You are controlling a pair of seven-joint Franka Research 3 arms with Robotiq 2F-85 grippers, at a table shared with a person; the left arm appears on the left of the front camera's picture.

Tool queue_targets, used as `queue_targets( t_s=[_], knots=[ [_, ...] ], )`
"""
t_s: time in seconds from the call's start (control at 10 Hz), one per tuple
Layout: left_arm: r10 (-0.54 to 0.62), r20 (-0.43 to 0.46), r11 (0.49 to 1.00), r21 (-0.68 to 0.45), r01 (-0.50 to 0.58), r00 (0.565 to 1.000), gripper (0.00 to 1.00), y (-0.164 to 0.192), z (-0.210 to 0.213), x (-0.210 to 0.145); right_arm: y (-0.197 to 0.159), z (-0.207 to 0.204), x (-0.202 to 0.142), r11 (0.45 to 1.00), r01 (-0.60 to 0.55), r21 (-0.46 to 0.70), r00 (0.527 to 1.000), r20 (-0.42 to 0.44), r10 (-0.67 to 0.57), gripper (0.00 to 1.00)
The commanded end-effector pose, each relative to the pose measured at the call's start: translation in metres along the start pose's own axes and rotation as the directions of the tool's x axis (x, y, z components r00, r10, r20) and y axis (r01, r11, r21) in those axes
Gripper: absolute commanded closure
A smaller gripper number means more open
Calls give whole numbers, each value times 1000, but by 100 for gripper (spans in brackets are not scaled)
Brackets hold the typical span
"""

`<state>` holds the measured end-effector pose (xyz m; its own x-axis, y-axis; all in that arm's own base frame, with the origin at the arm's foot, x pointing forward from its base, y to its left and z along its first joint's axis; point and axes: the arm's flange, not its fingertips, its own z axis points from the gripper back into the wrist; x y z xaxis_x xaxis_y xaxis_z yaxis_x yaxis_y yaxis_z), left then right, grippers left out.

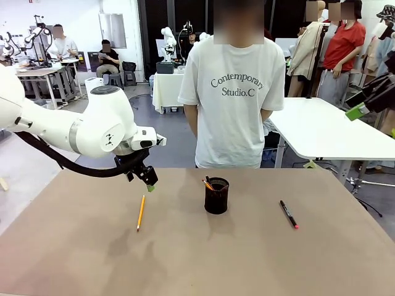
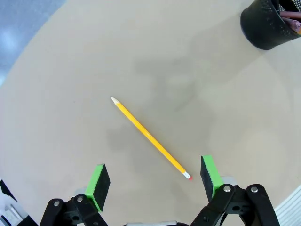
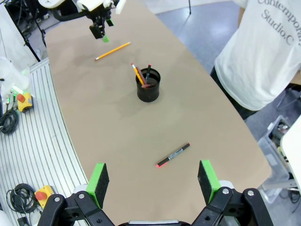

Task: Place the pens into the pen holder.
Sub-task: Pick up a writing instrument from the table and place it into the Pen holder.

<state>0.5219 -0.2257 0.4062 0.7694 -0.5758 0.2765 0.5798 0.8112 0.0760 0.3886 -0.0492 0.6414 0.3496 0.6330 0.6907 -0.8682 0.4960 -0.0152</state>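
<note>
Left wrist view: the left pincer [image 2: 153, 176] is held wide open over a yellow pencil [image 2: 149, 136] lying just ahead between its fingers [image 2: 99, 181]. The right pincer [image 3: 153, 174] is also spread wide; a black marker [image 3: 173, 155] lies just ahead, the pen holder [image 3: 148, 89] farther beyond, pens [image 3: 137, 73] inside.

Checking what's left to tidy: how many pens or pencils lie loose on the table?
2: a yellow pencil near the left gripper, left of the pen holder, and a black marker to its right. Other pens stand inside the holder.
</note>
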Motion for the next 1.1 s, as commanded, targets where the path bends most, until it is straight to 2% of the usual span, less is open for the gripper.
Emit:
queue_targets(
  t_s=[0.0, 0.1, 0.2, 0.3, 0.5, 0.8, 1.0],
  knots=[
    [-21, -8, 1000, 1, 21, 1000, 0, 3, 5, 0, 0, 1, 2, 1000, -7, 2, 1000, 17, 7, 0],
    [0, 0, 1000, 0, 0, 1000, 0, 0, 0, 0, 0, 1, 2, 1000, -7, 2, 1000, 17, 7, 0],
    [118, -77, 990, 87, -111, 990, 0, 0, -12, 8, 0, 1, 2, 1000, -7, 2, 1000, 17, 7, 0],
    [195, -92, 975, 123, -183, 976, 0, 6, -19, 14, 0, 1, 2, 1000, -7, 2, 1000, 17, 7, 0],
    [343, -115, 935, 140, -327, 932, 0, 12, -28, 20, 0, 1, 2, 1000, -7, 2, 1000, 17, 7, 0],
    [468, -107, 883, 80, -462, 877, 0, 23, -60, 22, 0, 1, 2, 1000, -7, 2, 1000, 17, 7, 0],
    [539, -99, 841, 117, -528, 837, 0, 28, -79, 20, 0, 1, 2, 1000, -7, 2, 1000, 17, 7, 0]
  ],
)
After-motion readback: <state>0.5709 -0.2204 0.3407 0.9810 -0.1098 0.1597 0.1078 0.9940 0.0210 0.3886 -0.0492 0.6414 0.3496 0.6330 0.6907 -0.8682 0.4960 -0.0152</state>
